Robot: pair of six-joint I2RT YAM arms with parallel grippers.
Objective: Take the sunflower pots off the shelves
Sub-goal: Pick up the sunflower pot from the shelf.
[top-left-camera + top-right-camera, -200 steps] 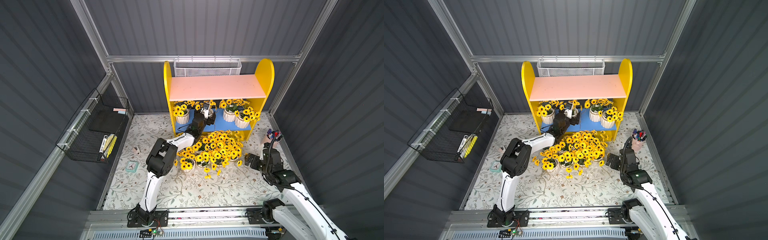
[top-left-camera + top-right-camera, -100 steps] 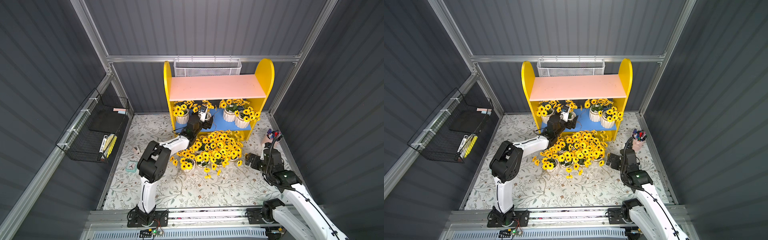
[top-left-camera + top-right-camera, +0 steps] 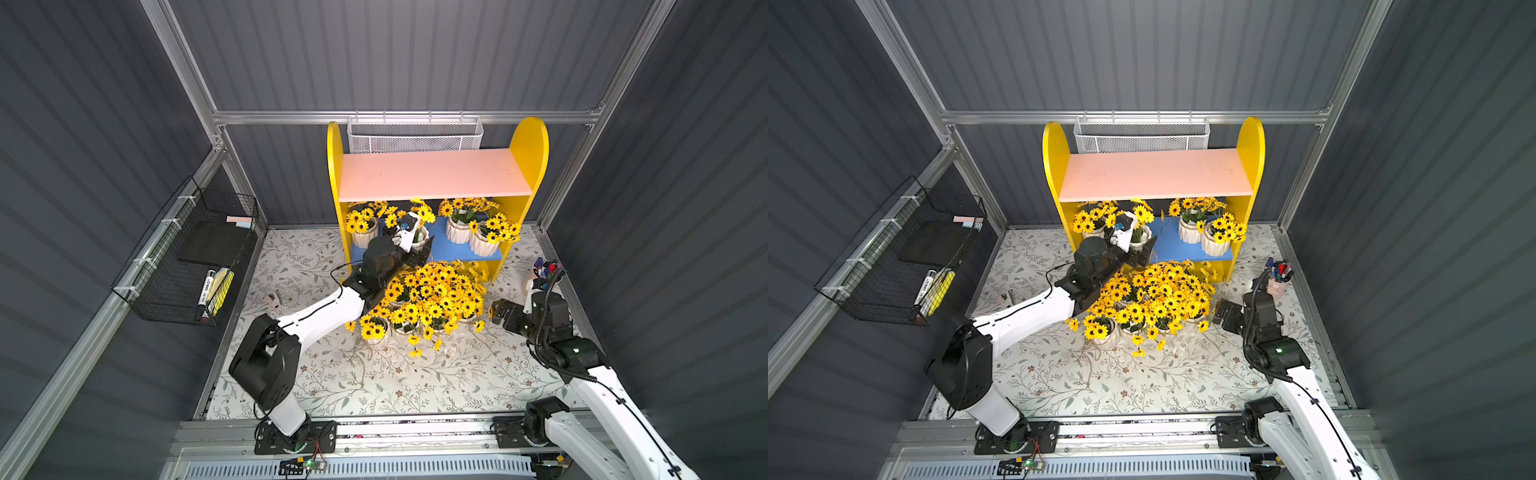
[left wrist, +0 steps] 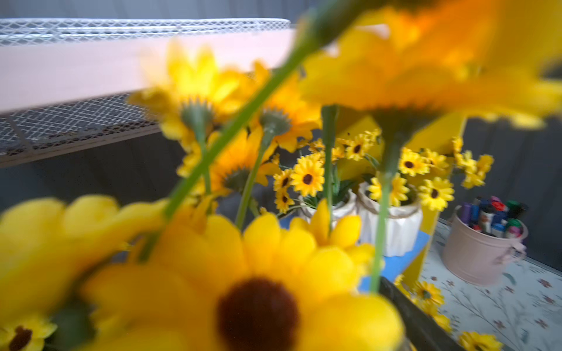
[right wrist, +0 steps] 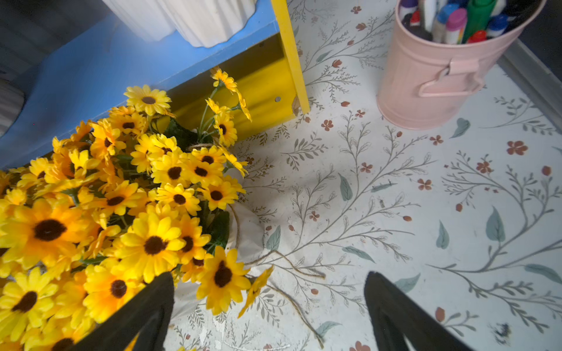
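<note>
Your left elbow [image 3: 266, 365] has dropped back; left jaws straddle a sunflower pot [image 3: 421, 237] at the blue board's [image 3: 451, 249] front edge, grip unclear. Drawn out low, it could topple the crowded pots [image 3: 432, 291] on the counter below; right jaws gape empty.

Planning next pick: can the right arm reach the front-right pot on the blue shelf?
Probably yes: that sunflower pot sits at the shelf's open front, right gripper open nearby; floor pots crowd the way.

1. No legible txt, brand or no. in any view.
2. White marker [image 3: 205, 287] in black wire basket [image 3: 174, 293]: dark print along barrel, too small to read.
</note>
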